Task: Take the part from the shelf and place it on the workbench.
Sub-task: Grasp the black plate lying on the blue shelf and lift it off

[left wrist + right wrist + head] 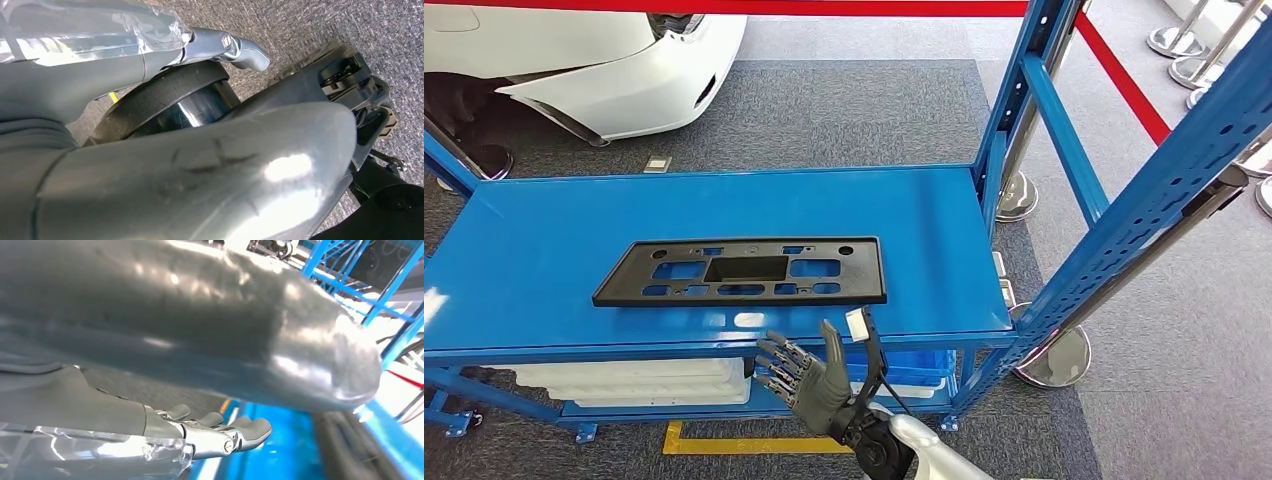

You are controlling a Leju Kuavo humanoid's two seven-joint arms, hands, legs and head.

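Part lies flat on the shelf top, near centre, long side running 9 to 3 o'clock, closer to the near edge than the far one. Right hand sits at 6 o'clock from the part, just off the shelf's near edge, fingers apart, touching nothing. Below the top, on the lower level: crates at 7 o'clock of the part, bin at 5 o'clock behind the hand. Car stands on the floor beyond the shelf at 11 o'clock. Barrier tape and stanchion bases at 1 to 2 o'clock; one base near the shelf's post at 4 o'clock.
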